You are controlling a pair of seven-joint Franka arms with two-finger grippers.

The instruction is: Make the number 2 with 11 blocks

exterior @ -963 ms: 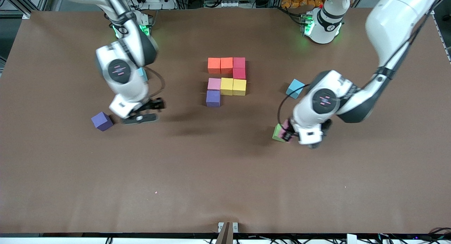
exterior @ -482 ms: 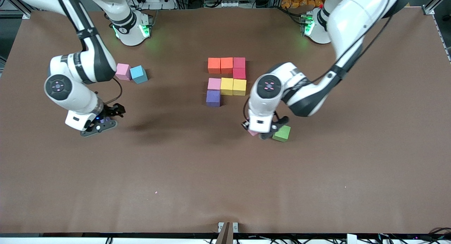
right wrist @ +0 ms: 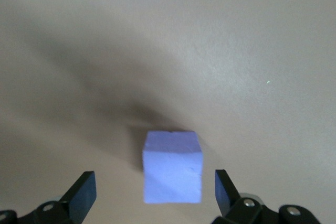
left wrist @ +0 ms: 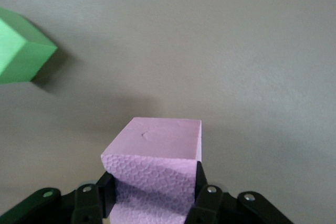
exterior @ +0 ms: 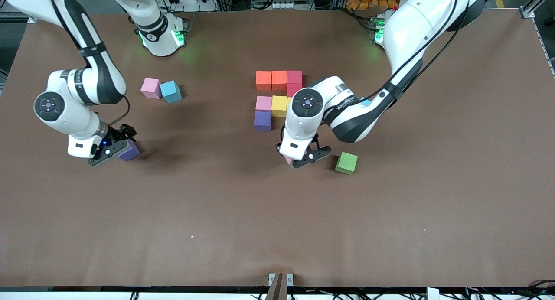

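The partial number 2 lies mid-table: a top row of two orange blocks and a red one, a second red below, then a pink and yellow row, and a purple block nearest the camera. My left gripper is shut on a pink block, over bare table beside the green block. My right gripper stands open well above a loose purple block, its fingers apart from the block's sides.
A loose pink block and a light-blue cube touch each other toward the right arm's end. Another light-blue cube peeks out under the left arm. The left arm's wrist covers part of the yellow row.
My left gripper has carried the pink block away from the green block, toward the digit. My right gripper has swung to the loose purple block and now hovers above it.
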